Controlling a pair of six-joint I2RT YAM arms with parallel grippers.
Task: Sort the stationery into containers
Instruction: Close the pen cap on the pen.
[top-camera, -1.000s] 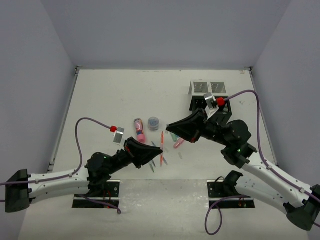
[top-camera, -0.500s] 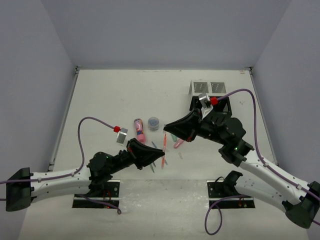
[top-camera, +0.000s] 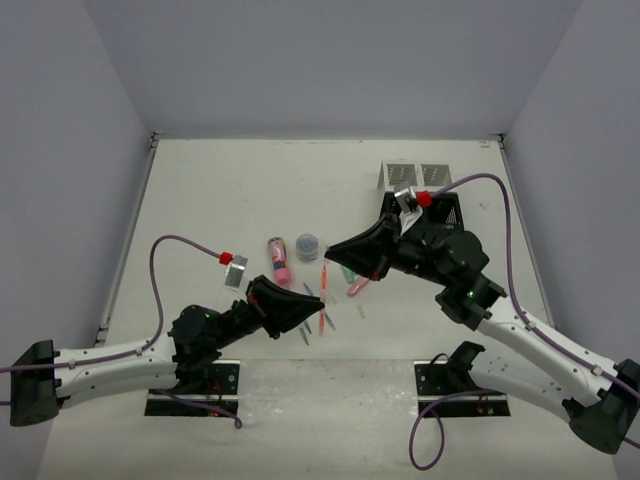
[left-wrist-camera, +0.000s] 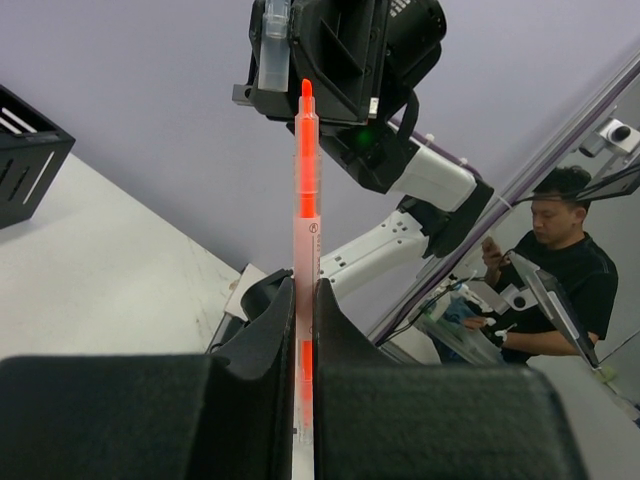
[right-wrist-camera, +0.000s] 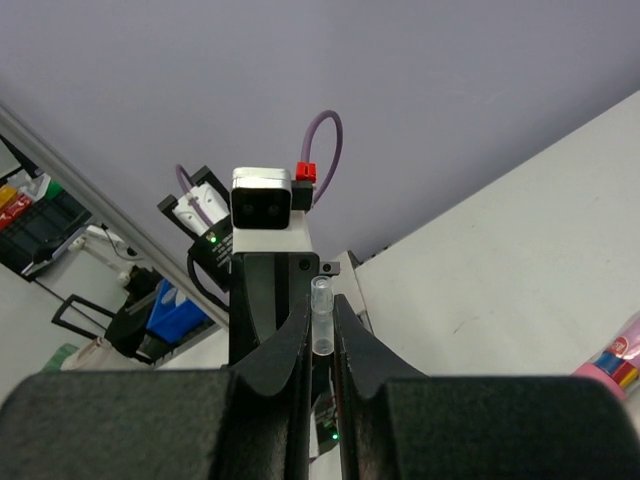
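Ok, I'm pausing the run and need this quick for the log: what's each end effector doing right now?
Left end effector: closed, holding the orange pen.
Right end effector: closed, holding a small clear tube, possibly a pen cap.

On the pale table (top-camera: 220, 190) a silver mesh box (top-camera: 413, 176) is set toward two o'clock from the middle, with a black mesh box (top-camera: 447, 209) just in front of it at six o'clock. Near the middle a grey-blue pot (top-camera: 307, 245) is stood, and a pink marker (top-camera: 279, 262) is laid at its eight o'clock. At its six o'clock small thin items (top-camera: 304, 333), perhaps clips, are scattered.
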